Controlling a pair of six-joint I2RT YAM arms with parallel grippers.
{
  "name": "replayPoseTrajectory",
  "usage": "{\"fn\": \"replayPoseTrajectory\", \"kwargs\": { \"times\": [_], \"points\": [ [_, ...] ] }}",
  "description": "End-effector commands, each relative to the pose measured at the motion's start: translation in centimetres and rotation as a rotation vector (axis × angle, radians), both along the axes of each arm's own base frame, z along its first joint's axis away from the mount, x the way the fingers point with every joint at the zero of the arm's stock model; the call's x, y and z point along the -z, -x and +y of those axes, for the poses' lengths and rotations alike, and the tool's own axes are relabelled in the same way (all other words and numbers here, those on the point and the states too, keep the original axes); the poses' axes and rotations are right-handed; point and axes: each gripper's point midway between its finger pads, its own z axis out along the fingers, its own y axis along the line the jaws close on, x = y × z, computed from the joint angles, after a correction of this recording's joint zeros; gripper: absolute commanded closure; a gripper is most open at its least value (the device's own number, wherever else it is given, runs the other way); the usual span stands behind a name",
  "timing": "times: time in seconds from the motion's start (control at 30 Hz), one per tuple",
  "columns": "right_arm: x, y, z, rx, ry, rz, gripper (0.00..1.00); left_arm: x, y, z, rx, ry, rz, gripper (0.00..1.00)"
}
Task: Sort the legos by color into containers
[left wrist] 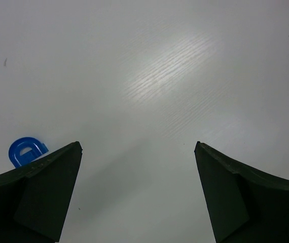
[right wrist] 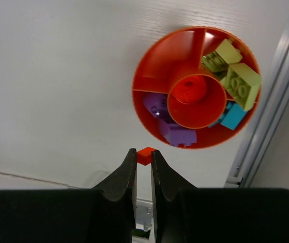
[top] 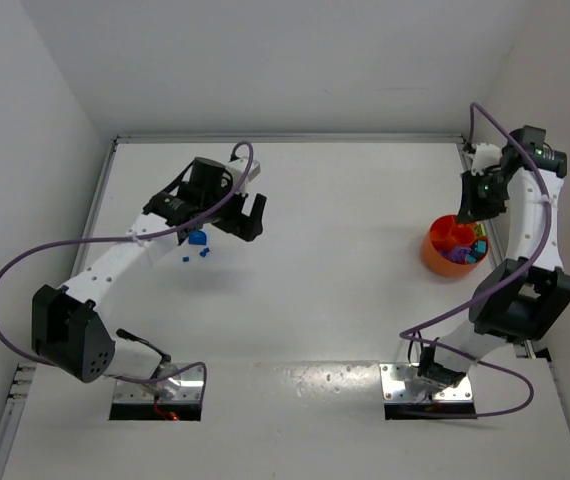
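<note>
Pinching a tiny orange brick point(right wrist: 145, 156) between almost closed fingertips, the right gripper point(right wrist: 143, 153) hangs at the right side of the table. In its wrist view the brick sits just outside the rim of the round orange tub point(right wrist: 171, 53), by the purple bricks point(right wrist: 172, 132). Other compartments hold lime green bricks point(right wrist: 238, 83) and a teal brick point(right wrist: 233, 116). Far left, the left gripper point(left wrist: 138, 147) stands wide open and empty, with a blue arched brick point(left wrist: 25, 151) just outside one finger.
</note>
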Motion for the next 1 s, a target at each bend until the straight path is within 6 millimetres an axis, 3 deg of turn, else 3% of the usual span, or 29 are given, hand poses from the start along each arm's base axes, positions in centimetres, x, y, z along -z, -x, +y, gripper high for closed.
{"fn": "replayPoseTrajectory", "kwargs": {
  "times": [0.0, 0.13, 0.6, 0.83, 0.97],
  "points": [
    [0.0, -0.9, -2.4, 0.001, 0.113, -0.022, 1.0, -1.9, -1.1, -0.6, -0.009, 0.043, -0.026, 0.0],
    [0.9, -1.5, -3.7, 0.025, 0.152, -0.017, 1.0, -2.3, -1.1, -0.4, -0.011, 0.049, -0.025, 0.0],
    [5.3, -2.3, -4.4, 0.036, 0.142, 0.055, 0.99, -2.2, -1.4, 0.1, -0.027, 0.043, -0.028, 0.0],
    [6.6, -2.6, -4.5, 0.033, 0.129, 0.089, 0.83, -2.1, -1.7, 0.9, -0.046, 0.028, -0.027, 0.0],
    [6.3, -3.1, -4.8, 0.034, 0.134, 0.076, 0.71, -2.1, -1.8, 1.2, -0.055, 0.027, -0.027, 0.0]
  ]
}}
